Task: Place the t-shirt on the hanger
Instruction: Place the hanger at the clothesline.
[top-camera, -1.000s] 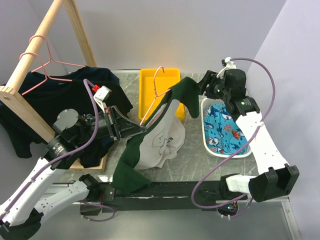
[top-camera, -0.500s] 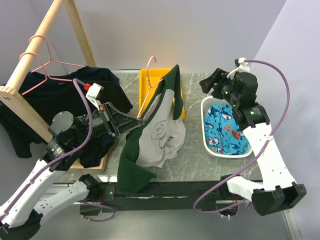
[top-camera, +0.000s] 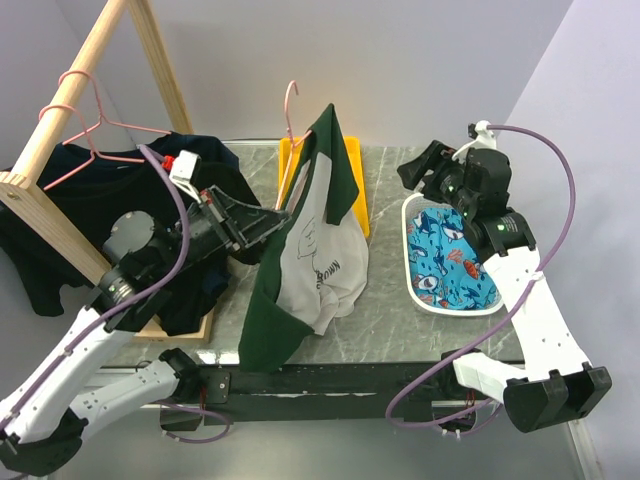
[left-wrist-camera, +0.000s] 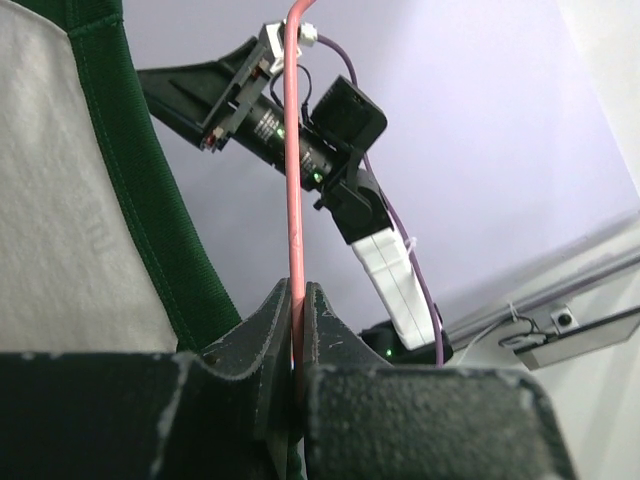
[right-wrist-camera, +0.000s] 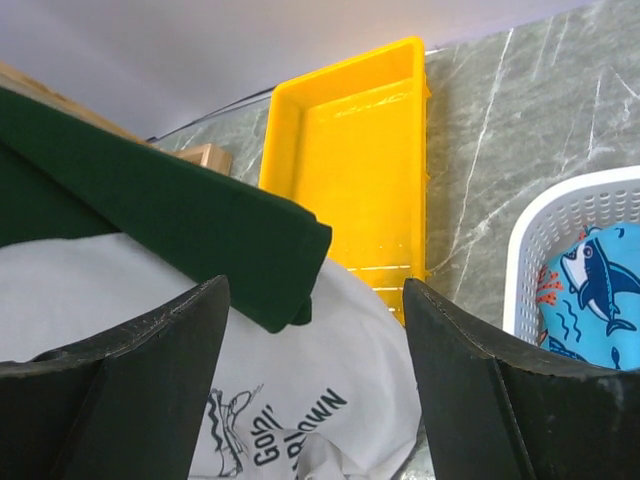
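Note:
The t-shirt (top-camera: 318, 255), dark green with a white front, hangs on the pink wire hanger (top-camera: 289, 112) above the table's middle. Its lower end rests on the table. My left gripper (top-camera: 272, 218) is shut on the hanger wire (left-wrist-camera: 294, 150) at the end of one arm, away from the hook, as the left wrist view (left-wrist-camera: 297, 292) shows, with the shirt (left-wrist-camera: 60, 200) beside it. My right gripper (top-camera: 420, 172) is open and empty, to the right of the shirt and apart from it. In the right wrist view (right-wrist-camera: 312, 292) a green sleeve (right-wrist-camera: 180, 225) lies ahead of it.
A yellow tray (top-camera: 357, 195) lies behind the shirt, and also shows in the right wrist view (right-wrist-camera: 350, 150). A white basket (top-camera: 412, 262) with a blue patterned cloth (top-camera: 455, 262) stands at the right. A wooden rack (top-camera: 70, 100) at the left carries another pink hanger (top-camera: 82, 125) and a black t-shirt (top-camera: 90, 205).
My left gripper has lifted the hanger and swung it left and more upright, with the shirt on it. My right gripper has hardly moved; the green sleeve has moved away from it.

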